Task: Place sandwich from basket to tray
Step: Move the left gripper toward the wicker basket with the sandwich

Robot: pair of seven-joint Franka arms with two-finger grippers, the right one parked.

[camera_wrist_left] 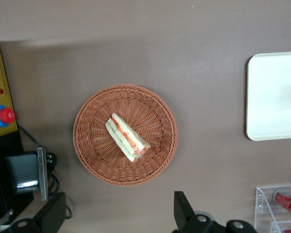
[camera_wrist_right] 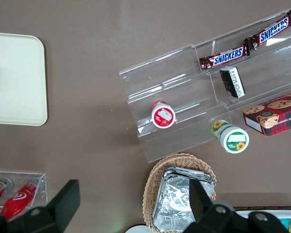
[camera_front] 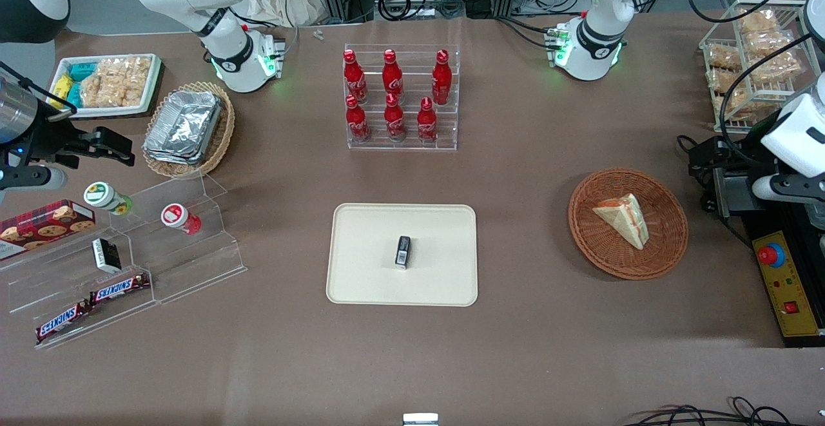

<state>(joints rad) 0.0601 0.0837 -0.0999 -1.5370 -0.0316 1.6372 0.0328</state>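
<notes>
With the open gripper (camera_wrist_left: pixel 119 221) hovering high above the basket (camera_wrist_left: pixel 125 135), where the sandwich (camera_wrist_left: pixel 127 137) lies, a squeeze on the soft bread could crush it or spill filling.

Even, bright light is falling from above on the brown tabletop (camera_front: pixel 515 174). The basket (camera_front: pixel 664 245) and the tray (camera_front: pixel 361 284) are casting only soft, short shadows. The foil containers (camera_front: pixel 184 123) are giving some glare. The end effector (camera_wrist_left: pixel 119 221), high above the basket, is appearing dark and slightly blurred.
</notes>
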